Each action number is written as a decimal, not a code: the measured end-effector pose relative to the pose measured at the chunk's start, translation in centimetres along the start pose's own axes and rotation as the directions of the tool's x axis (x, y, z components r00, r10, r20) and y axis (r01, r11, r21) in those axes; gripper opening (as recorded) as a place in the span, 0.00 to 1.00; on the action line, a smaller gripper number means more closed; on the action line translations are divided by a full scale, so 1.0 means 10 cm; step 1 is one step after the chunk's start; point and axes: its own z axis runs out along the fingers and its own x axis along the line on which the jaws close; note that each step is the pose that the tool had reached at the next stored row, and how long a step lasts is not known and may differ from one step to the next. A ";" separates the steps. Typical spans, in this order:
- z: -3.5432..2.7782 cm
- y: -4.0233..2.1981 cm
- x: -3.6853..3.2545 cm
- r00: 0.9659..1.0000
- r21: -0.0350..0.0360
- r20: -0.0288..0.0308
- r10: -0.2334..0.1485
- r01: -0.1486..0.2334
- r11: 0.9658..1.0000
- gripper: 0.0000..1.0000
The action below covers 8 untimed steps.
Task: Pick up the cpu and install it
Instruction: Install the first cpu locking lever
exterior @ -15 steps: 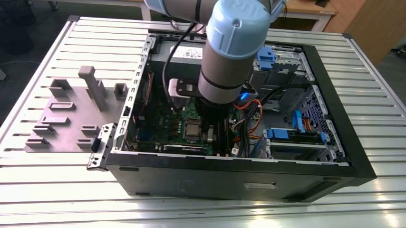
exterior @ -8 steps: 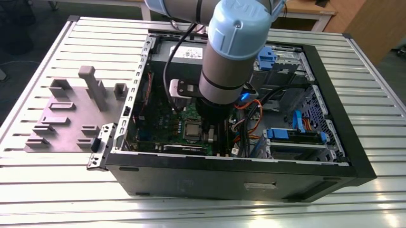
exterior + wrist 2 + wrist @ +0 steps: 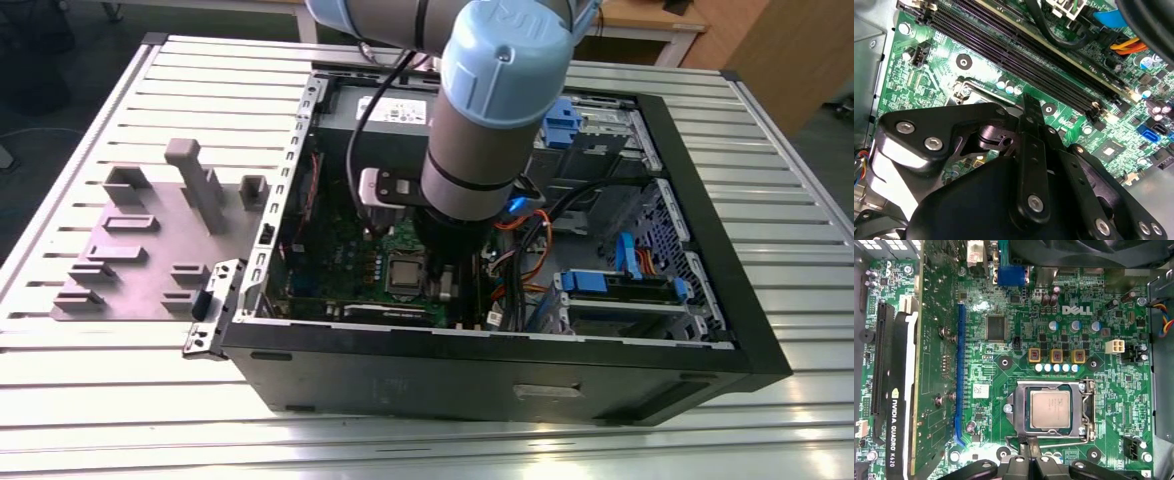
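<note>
Looking down through the first wrist view, I see the cpu [image 3: 1050,409] already lying flat and square inside the socket frame [image 3: 1048,410] on the green motherboard [image 3: 1004,375], its silver top fully exposed and nothing touching it. My gripper [image 3: 1029,462] hangs just beside the socket's near edge, by the thin lever wire there, and carries nothing. The linkage in the second wrist view looks drawn in, but I cannot tell for certain whether the jaws are narrow or closed.

As I judge it, the chip is placed and seating is the step in hand. To do that well I would check that all four edges sit evenly within the frame, with no corner riding high, and keep any contact straight down and light, since the pins beneath bend easily. In the exterior view the arm [image 3: 487,110] reaches deep into the open computer case [image 3: 507,350] on the desk [image 3: 120,380], with cables [image 3: 534,240] close by, so I would keep motions small.
</note>
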 end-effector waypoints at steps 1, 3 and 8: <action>0.002 -0.004 0.000 1.000 0.000 0.000 0.000 0.000 1.000 0.11; 0.007 -0.012 -0.001 1.000 0.000 0.001 0.000 0.000 1.000 0.11; 0.016 -0.015 0.000 1.000 0.000 0.001 0.000 0.000 1.000 0.11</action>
